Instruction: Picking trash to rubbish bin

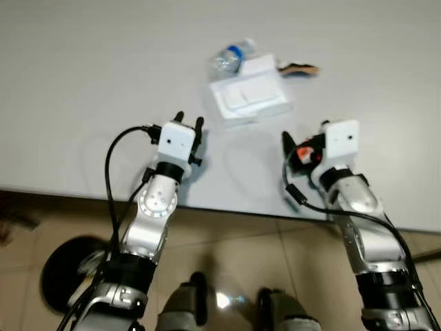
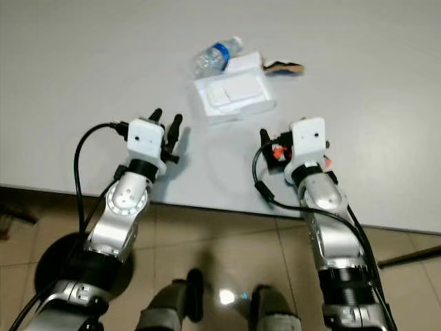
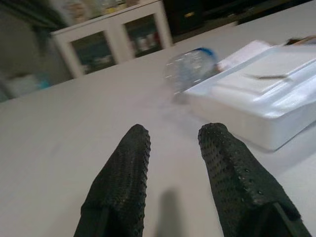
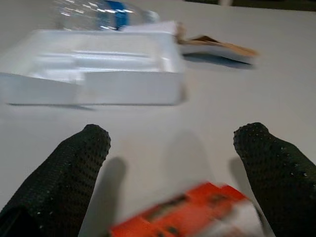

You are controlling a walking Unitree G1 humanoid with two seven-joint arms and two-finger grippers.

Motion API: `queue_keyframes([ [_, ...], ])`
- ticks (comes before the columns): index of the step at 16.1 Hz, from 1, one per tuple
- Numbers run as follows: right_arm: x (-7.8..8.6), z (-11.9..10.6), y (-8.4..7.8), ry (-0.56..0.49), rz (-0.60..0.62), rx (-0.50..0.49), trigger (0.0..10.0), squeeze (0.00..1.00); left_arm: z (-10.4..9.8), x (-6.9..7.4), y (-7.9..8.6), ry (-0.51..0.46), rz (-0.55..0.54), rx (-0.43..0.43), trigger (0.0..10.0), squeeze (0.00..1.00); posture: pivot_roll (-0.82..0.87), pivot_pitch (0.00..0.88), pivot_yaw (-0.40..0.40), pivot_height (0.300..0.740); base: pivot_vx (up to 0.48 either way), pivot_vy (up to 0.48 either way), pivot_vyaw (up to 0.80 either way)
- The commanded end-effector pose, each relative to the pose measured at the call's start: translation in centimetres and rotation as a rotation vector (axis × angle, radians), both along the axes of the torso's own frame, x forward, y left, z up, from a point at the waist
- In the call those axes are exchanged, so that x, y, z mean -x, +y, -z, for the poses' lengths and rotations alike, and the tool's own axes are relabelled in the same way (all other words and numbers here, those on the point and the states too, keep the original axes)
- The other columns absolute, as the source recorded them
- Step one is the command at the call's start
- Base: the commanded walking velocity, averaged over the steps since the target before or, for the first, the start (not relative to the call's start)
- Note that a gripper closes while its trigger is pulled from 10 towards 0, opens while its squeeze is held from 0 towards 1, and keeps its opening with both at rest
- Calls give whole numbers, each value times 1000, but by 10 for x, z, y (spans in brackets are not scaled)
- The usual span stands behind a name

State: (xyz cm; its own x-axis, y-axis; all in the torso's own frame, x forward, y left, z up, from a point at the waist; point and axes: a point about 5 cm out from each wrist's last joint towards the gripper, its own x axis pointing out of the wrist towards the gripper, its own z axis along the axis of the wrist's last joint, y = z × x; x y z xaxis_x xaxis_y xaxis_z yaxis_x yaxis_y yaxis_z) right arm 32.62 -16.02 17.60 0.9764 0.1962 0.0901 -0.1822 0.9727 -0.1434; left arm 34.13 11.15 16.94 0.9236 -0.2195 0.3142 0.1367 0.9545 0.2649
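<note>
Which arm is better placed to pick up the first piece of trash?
Right. The right claw is open with the orange wrapper between its fingers; the left claw is over bare table.

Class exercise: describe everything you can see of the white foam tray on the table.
The white foam tray is a shallow, rectangular container that looks like polystyrene, with moulded compartments inside. It lies flat and open side up on the pale grey table, ahead of both grippers. A clear plastic bottle with a blue label lies against its far edge; something flat and white lies under that edge too.
</note>
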Motion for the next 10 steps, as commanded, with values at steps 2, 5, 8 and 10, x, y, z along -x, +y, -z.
queue_keyframes([
  [2, 3, 3, -4, 12, 15, -7, 10000, 0, 6, 2, 1, 17, -12, -4, 10000, 0, 7, 243, 88, 740, 0, -279, 0],
  [5, 3, 4, -4, 15, 19, -8, 10000, 0, 6, 2, 1, 17, -11, -5, 10000, 0, 5, 246, 89, 740, 0, -296, 0],
  [8, 3, 4, -5, 17, 21, -9, 10000, 0, 6, 2, 1, 16, -14, -1, 10000, 0, 4, 252, 87, 740, 0, -272, 0],
  [10, 3, 4, -5, 18, 20, -12, 10000, 0, 7, 1, 2, 22, -7, 0, 10000, 0, 6, 257, 85, 740, 0, 0, 0],
])
